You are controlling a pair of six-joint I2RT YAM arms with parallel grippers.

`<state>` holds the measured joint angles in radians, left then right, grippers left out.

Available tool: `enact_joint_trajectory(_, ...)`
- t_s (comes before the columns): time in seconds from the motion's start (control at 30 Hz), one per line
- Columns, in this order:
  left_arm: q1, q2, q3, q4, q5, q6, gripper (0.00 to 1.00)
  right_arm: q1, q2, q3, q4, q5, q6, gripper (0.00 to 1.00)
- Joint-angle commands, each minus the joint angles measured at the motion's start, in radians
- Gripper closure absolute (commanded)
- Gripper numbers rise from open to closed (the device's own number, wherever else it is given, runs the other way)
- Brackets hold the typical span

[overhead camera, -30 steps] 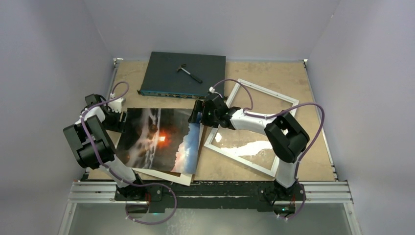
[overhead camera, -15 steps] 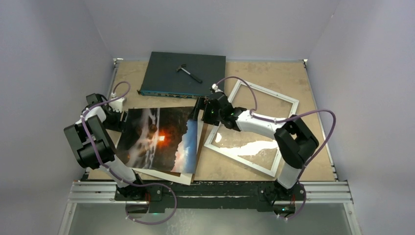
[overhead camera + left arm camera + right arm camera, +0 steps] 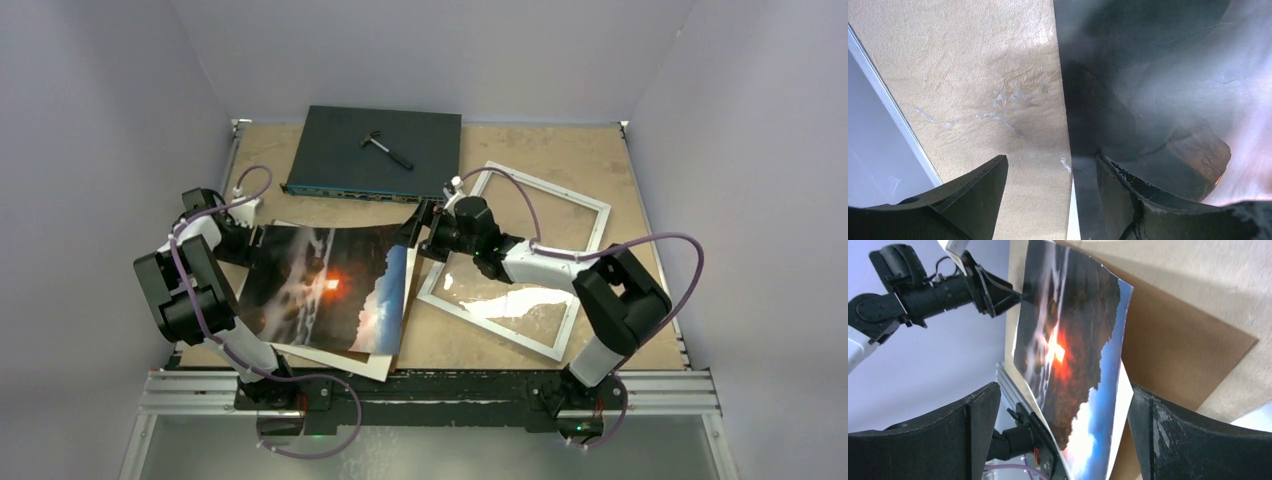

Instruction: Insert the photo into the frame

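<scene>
**Desk:** What's at the counter's left edge?

**Photographer:** The left gripper [image 3: 252,240], jaws spread, at the left border of the photo [image 3: 325,290]. Its wrist view shows one finger over bare counter [image 3: 600,170] and the other over the print. The paper's edge runs between them, and nothing is clamped.

**Desk:** And the photo itself?

**Photographer:** It is in the near-left quarter of the counter, picture side up, over a brown backing board [image 3: 1173,340]. A pale strip [image 3: 340,358] shows along its near side. In the right wrist view, the print's right side rises off the board.

**Desk:** Centre?

**Photographer:** A dark network switch box [image 3: 340,150] sits against the far edge, with a small tool [image 3: 385,147] on its lid.

**Desk:** The right arm?

**Photographer:** The right gripper [image 3: 415,232] sits at the photo's far-right corner, jaws wide apart. I cannot tell whether a finger touches the paper.

**Desk:** The frame?

**Photographer:** The frame [image 3: 550,186] lies flat and skewed on the right half of the counter, its glass catching glare. It is apart from the photo, and the right arm crosses its left side.
</scene>
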<state>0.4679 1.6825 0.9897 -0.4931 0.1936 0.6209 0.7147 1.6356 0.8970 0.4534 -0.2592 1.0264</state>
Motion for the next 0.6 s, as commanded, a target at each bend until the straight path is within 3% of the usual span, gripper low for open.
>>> enact_joint_trajectory(0.0,-0.021,0.037,-0.036,0.009,-0.008,-0.014,0.36,-0.007,0.049,-0.064,0.227,-0.141,0.111,0.06)
enact_joint_trajectory(0.2,-0.025,0.035,-0.033,0.005,-0.009,-0.016,0.37,-0.013,0.086,-0.085,0.312,-0.192,0.142,0.1)
enact_joint_trajectory(0.3,-0.028,0.038,-0.032,0.003,-0.011,-0.018,0.37,-0.027,0.069,-0.102,0.325,-0.194,0.147,0.17)
enact_joint_trajectory(0.57,-0.034,0.043,-0.021,-0.002,-0.013,-0.026,0.38,-0.068,0.031,-0.159,0.365,-0.213,0.161,0.64)
